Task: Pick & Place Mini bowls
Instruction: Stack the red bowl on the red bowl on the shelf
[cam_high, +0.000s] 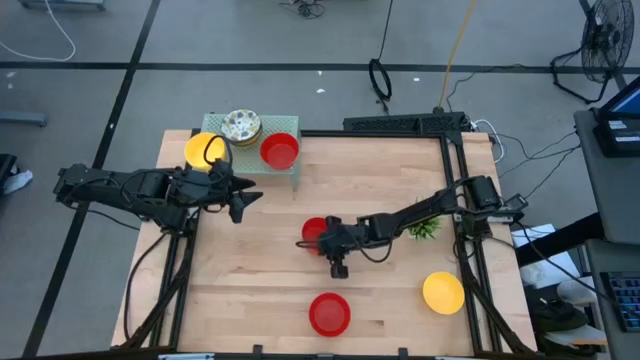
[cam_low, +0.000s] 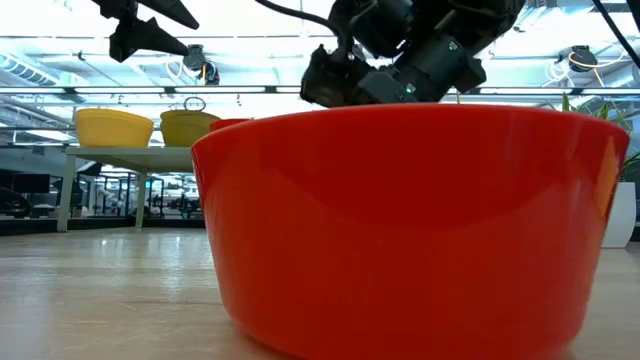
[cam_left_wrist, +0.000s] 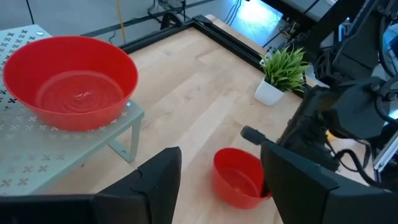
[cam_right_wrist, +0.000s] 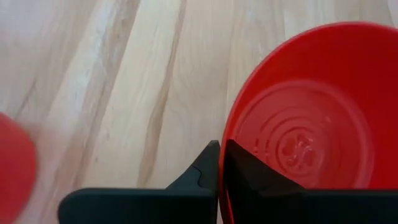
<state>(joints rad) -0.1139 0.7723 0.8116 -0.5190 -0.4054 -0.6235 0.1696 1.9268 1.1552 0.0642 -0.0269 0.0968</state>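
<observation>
Mini bowls lay scattered: a red bowl (cam_high: 330, 312) and a yellow bowl (cam_high: 443, 292) near the table's front, others on a raised grey shelf (cam_high: 250, 160), a green plant (cam_high: 425, 228) nearby. Mid-table, the right gripper (cam_right_wrist: 219, 163) had pinched shut on a red mini bowl's (cam_right_wrist: 305, 124) rim. The left gripper (cam_left_wrist: 221, 180) hovered beside the shelf, fingers wide apart, holding nothing

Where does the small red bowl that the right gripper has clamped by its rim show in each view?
High view: the red bowl at table centre, at the right gripper.
Low view: cannot tell; the near red bowl blocks it.
Left wrist view: low centre.
Right wrist view: at right, rim pinched.
Shared landmark: small green plant.
</observation>
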